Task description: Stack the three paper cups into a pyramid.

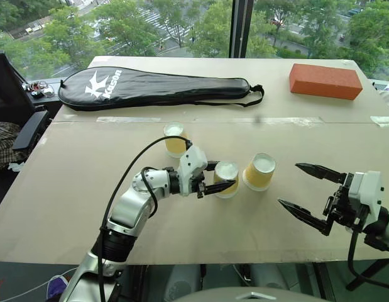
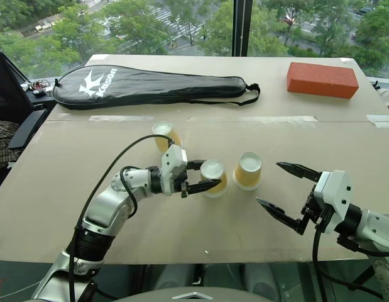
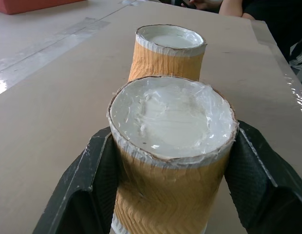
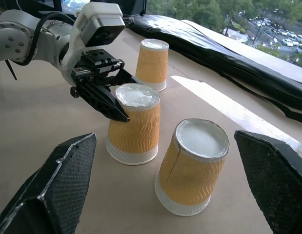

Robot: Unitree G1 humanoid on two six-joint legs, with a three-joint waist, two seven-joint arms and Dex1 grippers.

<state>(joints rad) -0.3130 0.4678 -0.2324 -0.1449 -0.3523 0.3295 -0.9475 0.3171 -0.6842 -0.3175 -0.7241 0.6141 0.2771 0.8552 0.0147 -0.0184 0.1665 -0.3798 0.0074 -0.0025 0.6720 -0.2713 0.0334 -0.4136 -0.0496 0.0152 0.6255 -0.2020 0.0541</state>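
So the left tool [image 1: 223, 177] is clamped around the middle paper cup [image 1: 227, 178], upside down on the worktop [image 1: 75, 189]. Second cup [image 1: 259, 171] sits just beside it, third [image 1: 175, 138] behind. Right tool [image 1: 305, 192] hangs wide open nearby, holding nothing.

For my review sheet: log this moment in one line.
left gripper: shut on middle upside-down yellow-orange ribbed paper cup | right gripper: open, empty | cups stacked: none
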